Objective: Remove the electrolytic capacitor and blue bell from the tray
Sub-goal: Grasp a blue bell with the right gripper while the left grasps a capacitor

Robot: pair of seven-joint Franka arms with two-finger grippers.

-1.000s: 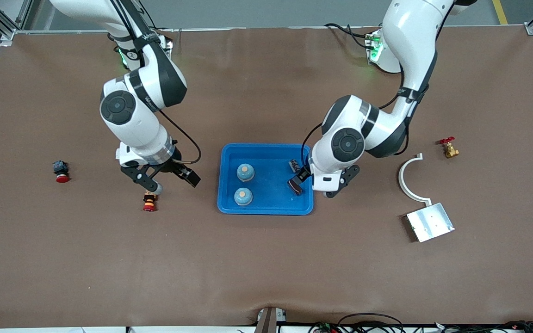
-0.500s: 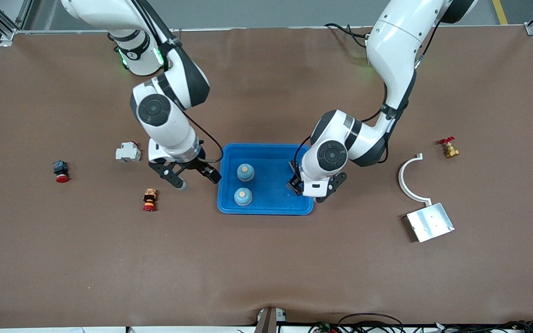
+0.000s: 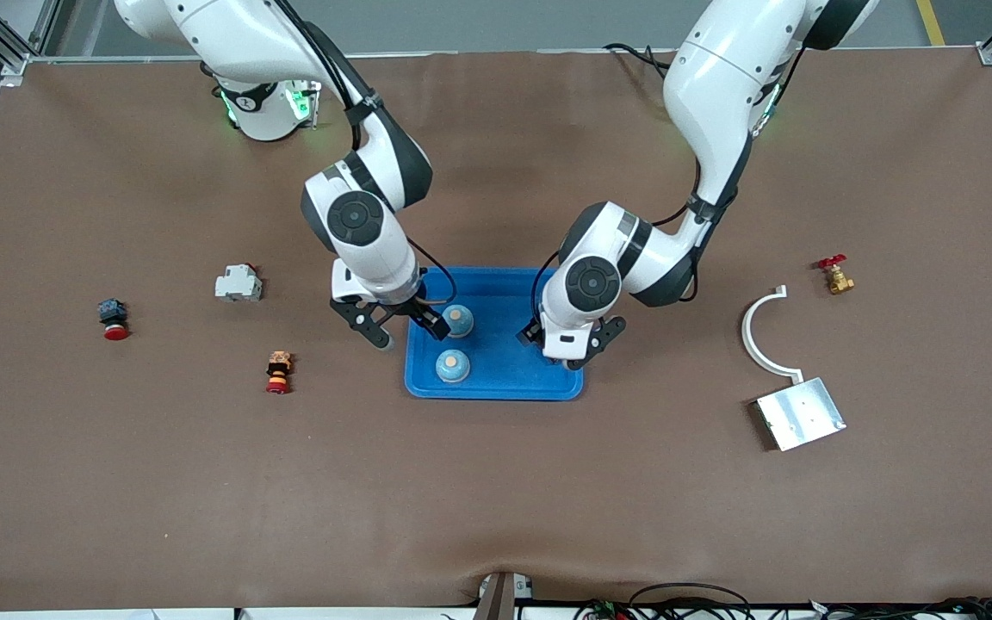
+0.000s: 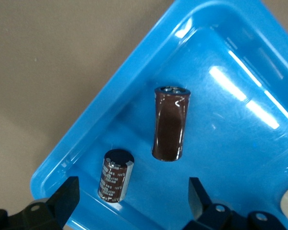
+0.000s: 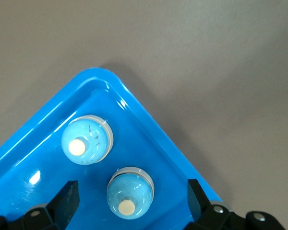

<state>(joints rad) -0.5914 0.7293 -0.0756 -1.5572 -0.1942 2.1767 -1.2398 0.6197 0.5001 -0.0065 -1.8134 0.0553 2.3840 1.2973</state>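
Left pincer: released, over two dark cylindrical electrolytic capacitors in shallow bright-blue plastic tray.
Right pincer: released, over two round blue bells at tray's other end.
Advice: centre each pincer on one part before lowering.

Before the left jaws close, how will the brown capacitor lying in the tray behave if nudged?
The brown capacitor lies on its side, a smooth cylinder, so it would probably roll across the glossy tray. Its shiny sleeve looks slippery. It seems rigid, likely light. The left gripper, jaws open, hangs over it.
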